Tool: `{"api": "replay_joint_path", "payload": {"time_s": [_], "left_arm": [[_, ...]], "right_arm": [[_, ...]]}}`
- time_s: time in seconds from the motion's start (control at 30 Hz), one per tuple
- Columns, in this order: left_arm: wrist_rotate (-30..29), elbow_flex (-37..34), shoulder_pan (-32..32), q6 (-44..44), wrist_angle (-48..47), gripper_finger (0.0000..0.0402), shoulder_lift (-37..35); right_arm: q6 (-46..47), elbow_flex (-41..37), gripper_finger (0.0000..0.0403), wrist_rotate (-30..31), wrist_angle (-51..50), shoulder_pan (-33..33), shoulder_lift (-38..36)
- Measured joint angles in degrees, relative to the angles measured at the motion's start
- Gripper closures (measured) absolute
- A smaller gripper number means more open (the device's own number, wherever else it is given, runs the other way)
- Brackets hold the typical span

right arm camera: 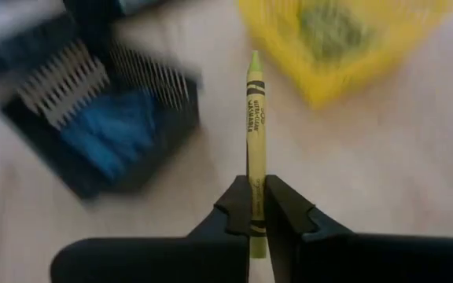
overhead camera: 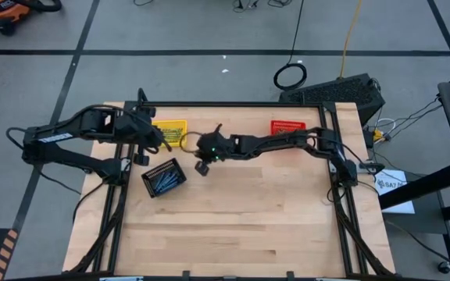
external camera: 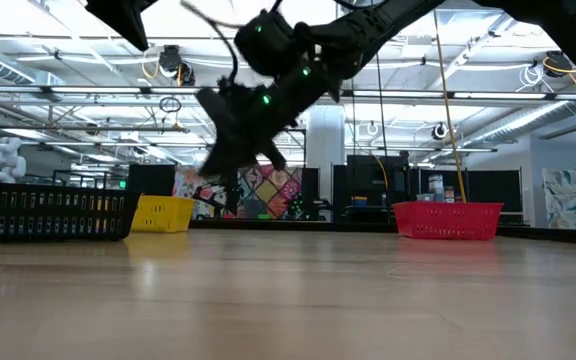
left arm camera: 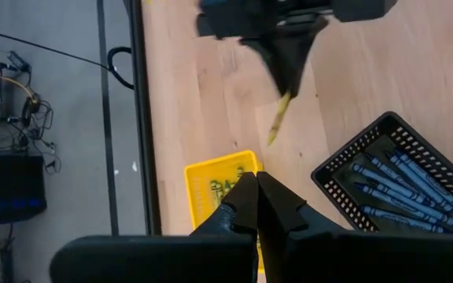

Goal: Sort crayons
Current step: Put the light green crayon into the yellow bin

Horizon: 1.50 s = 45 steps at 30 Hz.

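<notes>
A yellow crayon (right arm camera: 255, 118) sticks out of my right gripper (right arm camera: 255, 206), which is shut on it above the table between the black basket (overhead camera: 164, 178) and the yellow basket (overhead camera: 170, 131). Several blue-grey crayons (left arm camera: 399, 185) lie in the black basket. Greenish-yellow crayons (left arm camera: 220, 189) lie in the yellow basket. A red basket (overhead camera: 287, 127) stands at the far right. My left gripper (left arm camera: 256, 195) is shut and holds nothing, and it hovers over the yellow basket's near side. My right gripper pinches the yellow crayon near its blunt end (right arm camera: 255, 214) between its two fingers. The crayon runs along the fingers and juts out past their tips, pointed end forward. The fingers slant down from the table's right. The crayon is lifted clear of the table (left arm camera: 278, 118).
All three baskets stand on the far half of the wooden table (overhead camera: 233, 226), and the near half is bare wood. Black frame rails (overhead camera: 108, 226) run along the table's left and right edges. The two arms are close together near the yellow basket.
</notes>
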Motion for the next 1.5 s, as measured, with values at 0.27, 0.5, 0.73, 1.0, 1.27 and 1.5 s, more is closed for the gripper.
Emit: {"api": "replay_joint_path", "payload": {"time_s": [0.27,0.5,0.73,1.0,1.27,1.5], "left_arm": [[0.0,0.0,0.0,0.02,0.0,0.0401,-0.2],[0.0,0.0,0.0,0.0,0.4,0.0401,-0.2],[0.39,0.02,0.0,-0.02,-0.25,0.0401,-0.16],[0.42,0.01,0.0,-0.29,-1.83,0.0383,0.56],[0.43,0.0,0.28,-1.1,0.44,0.03,3.28],[4.8,-5.52,4.35,-4.84,4.16,0.0289,1.14]], "right_arm": [[3.93,0.24,0.0403,0.28,11.51,-3.13,-0.1],[7.38,0.23,0.0403,0.33,16.07,-5.81,-0.11],[6.33,0.24,0.0403,0.28,15.95,-6.42,-0.14],[5.79,0.24,0.0403,-0.05,15.91,-7.18,-0.14],[4.14,0.24,0.0403,-2.87,17.82,-7.36,-0.14],[2.76,0.24,0.0403,-4.36,23.18,-7.38,-0.21]]}}
